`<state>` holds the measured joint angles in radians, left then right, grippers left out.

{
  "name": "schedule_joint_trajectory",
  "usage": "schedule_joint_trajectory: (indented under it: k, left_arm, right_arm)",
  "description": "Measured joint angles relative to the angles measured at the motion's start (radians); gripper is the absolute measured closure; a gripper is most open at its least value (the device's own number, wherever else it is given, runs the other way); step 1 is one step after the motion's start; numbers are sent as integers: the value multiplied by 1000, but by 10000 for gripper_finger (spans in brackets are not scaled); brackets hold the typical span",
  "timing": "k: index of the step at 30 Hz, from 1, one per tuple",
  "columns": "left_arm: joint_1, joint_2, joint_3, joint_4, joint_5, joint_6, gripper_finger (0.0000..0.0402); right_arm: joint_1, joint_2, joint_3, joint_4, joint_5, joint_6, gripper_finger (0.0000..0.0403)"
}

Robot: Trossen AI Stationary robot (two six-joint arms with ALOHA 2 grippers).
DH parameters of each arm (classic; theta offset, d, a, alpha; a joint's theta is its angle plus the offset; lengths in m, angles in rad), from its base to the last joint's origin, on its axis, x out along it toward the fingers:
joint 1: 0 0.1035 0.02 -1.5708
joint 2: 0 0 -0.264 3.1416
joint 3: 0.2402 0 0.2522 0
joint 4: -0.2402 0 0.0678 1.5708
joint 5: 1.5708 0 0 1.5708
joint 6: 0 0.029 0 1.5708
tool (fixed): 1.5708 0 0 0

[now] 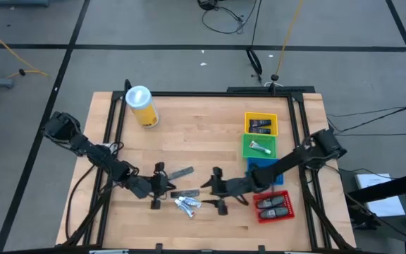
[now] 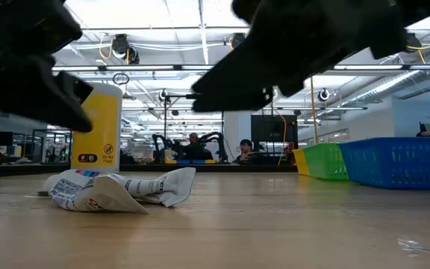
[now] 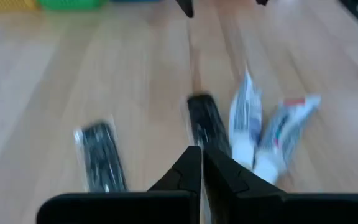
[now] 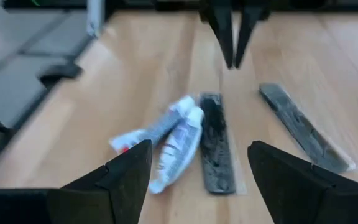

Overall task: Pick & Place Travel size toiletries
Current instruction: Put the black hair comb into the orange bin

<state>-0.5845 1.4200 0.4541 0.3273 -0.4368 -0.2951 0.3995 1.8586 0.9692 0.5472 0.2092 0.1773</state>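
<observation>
On the wooden tabletop (image 1: 203,130), the toiletries not yet sorted lie near the front edge, a little left of its middle: two white tubes (image 1: 187,204) side by side and touching, a dark flat pack (image 1: 185,193) just behind them, and a grey pack (image 1: 181,173) a bit farther back, apart from the rest. The left pincer (image 1: 158,187) hangs just left of this group with its fingers pressed together and nothing between them; its wrist view shows the closed tips (image 3: 201,165) aimed at the dark pack (image 3: 207,124), with the white tubes (image 3: 260,134) beside it. The right pincer (image 1: 217,189) hovers just right of the group, its fingers (image 4: 126,171) spread wide apart and empty, facing the tubes (image 4: 166,140) and the dark pack (image 4: 215,143). Along the right edge stand four trays: a yellow tray (image 1: 247,117) holding dark items, a green tray (image 1: 245,143) with a white-green tube (image 1: 261,148), a blue tray (image 1: 251,164) partly under the right arm, and a red tray (image 1: 287,204) with dark packs. A yellow canister (image 1: 141,106) stands near the back left corner.
</observation>
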Motion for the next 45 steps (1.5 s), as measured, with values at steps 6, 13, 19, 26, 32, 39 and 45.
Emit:
schedule_joint_trajectory:
  k: [6, 13, 19, 26, 32, 39, 45]
  left_arm:
    - [-50, 0, 0, -171, 91, -199, 382]
    - [-66, 56, 0, -148, 134, -260, 383]
    - [-48, 166, 0, -17, 110, -256, 383]
    - [16, 254, 2, 146, 101, -218, 383]
    - [73, 256, 2, 194, 54, -183, 383]
    - [119, 256, 2, 220, 20, -187, 383]
    - [120, 256, 2, 223, 24, -185, 383]
  right_arm:
    - [-49, 103, 158, -249, -1, 9, 145]
    - [-92, 155, 204, -291, -2, -61, 145]
    - [-113, 206, 204, -267, -2, -66, 149]
    - [-111, 193, 206, -390, 81, -55, 150]
    - [-112, 135, 202, -536, 217, -25, 150]
    - [-103, 28, 202, -654, 209, 7, 150]
    - [-81, -14, 202, -701, 207, 23, 150]
